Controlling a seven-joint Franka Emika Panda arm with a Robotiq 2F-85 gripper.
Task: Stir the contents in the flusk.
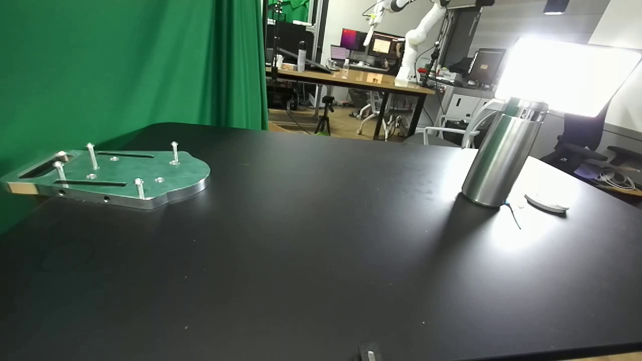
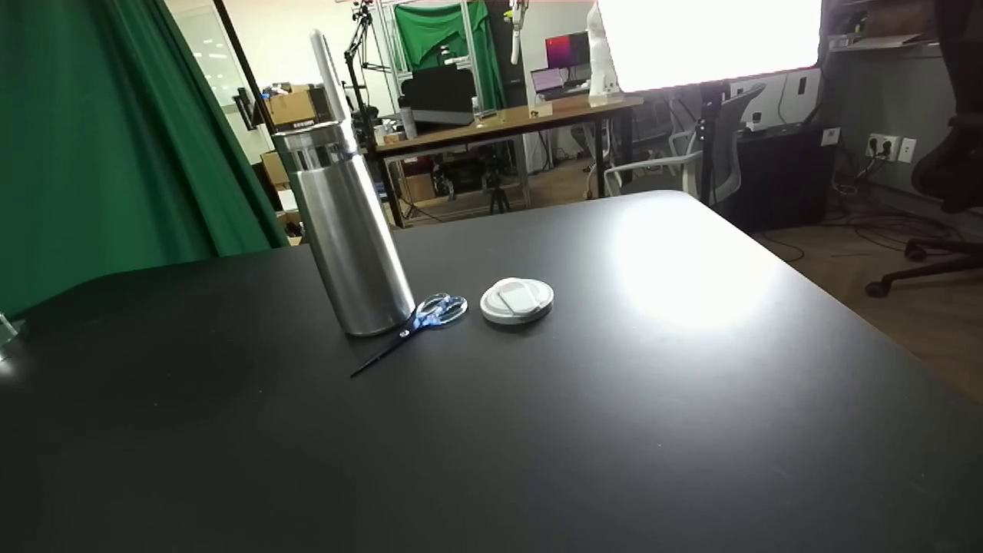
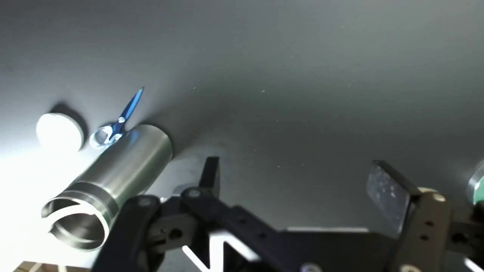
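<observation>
Fingers [image 3: 386, 196] parted wide with nothing between them, I should pinch the white stick [image 2: 330, 81] high and circle slowly, lest the flask [image 2: 349, 238] tip.

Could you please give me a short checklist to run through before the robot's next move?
1. Flask standing uncovered on its base: ok; the white lid lies apart on the table.
2. White stick at its top loose enough to stir with: cannot tell.
3. Gripper open and holding nothing: ok.
4. Gripper lined up with the stick: not ok; the wrist view shows the flask off to one side.
5. Scissors well clear of the flask: not ok; they lie right by its base.
6. Contents inside: cannot tell.
</observation>
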